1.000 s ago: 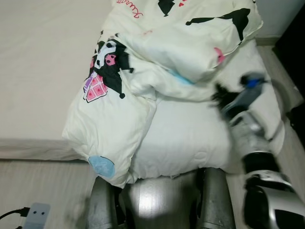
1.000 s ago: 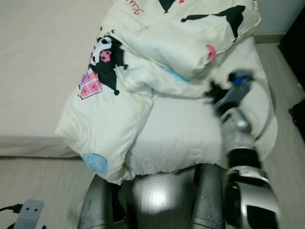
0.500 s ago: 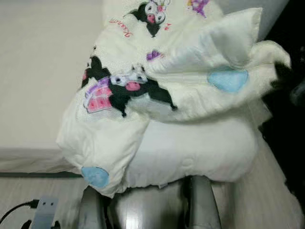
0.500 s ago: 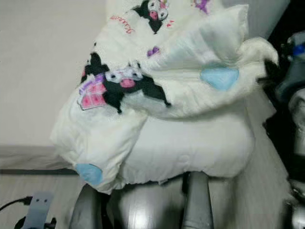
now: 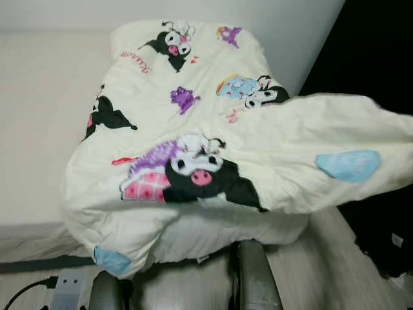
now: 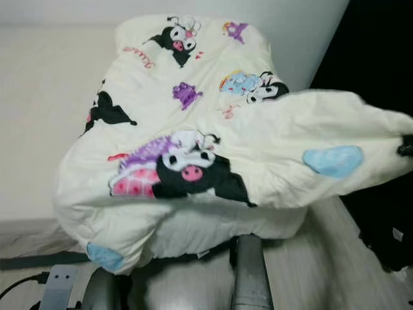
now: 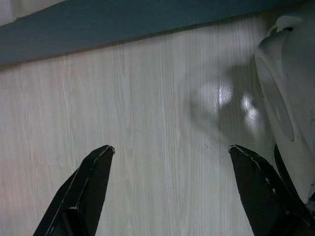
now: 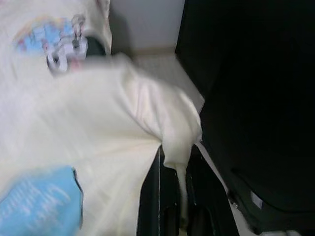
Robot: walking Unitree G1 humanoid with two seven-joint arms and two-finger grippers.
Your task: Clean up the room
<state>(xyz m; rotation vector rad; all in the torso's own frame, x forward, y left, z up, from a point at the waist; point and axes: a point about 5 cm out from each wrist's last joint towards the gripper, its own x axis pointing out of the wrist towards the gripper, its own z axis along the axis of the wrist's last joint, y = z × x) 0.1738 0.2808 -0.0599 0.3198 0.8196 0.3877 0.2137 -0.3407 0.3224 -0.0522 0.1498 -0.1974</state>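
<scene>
A cream comforter (image 5: 213,123) printed with black-and-pink cartoon figures lies bunched over the foot of the bed, and one corner is stretched out to the right in mid-air. My right gripper (image 8: 176,157) is shut on that corner, with cloth pinched between the black fingers (image 8: 150,196). Its dark tip shows at the far right edge (image 6: 406,145) of the head view. My left gripper (image 7: 171,152) hangs open over pale wooden floor, holding nothing.
The cream mattress (image 5: 39,116) stretches away on the left. A tall black piece of furniture (image 5: 381,51) stands close on the right, with a dark bag (image 6: 387,239) at its foot. A grey camera mount (image 5: 68,290) with a cable sits on my left gripper, above the floor.
The comforter's right corner has been lifted and drawn out rightwards, unfolding the bundle and showing more prints. The head camera has tilted up and turned.
</scene>
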